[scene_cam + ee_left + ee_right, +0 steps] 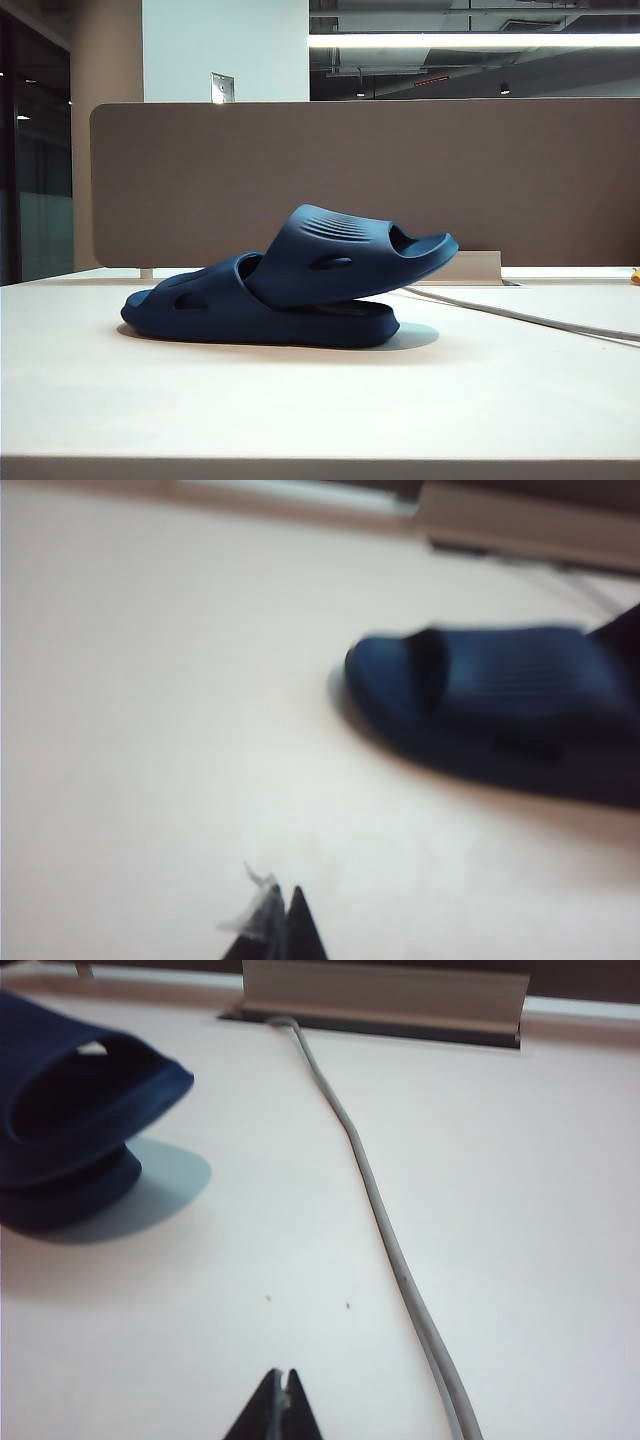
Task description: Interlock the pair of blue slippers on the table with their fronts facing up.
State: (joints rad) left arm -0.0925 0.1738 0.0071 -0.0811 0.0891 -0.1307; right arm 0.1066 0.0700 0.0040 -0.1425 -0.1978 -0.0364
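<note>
The pair of blue slippers (290,285) is sitting near the middle of the table (300,410), interlocked. One slipper is lying flat with its open toe pointing left. The other is resting tilted on top of it, its heel end tucked under the lower strap and its open toe pointing up and to the right, overhanging the lower sole. Bare tabletop is lying open all around the pair, widest on the near side up to the table's front edge. To the right, a grey cable (520,318) is running across the surface from a slot at the far edge, passing well clear of the slippers. A brown divider panel (200,180) is standing along the far edge.

The left gripper (283,920) is hovering over bare table to the left of the slippers (500,705), its tips pressed together on nothing. The right gripper (283,1405) is hovering to the right, just beside the cable (385,1220), also pinched closed and empty, apart from the slippers (70,1120).
</note>
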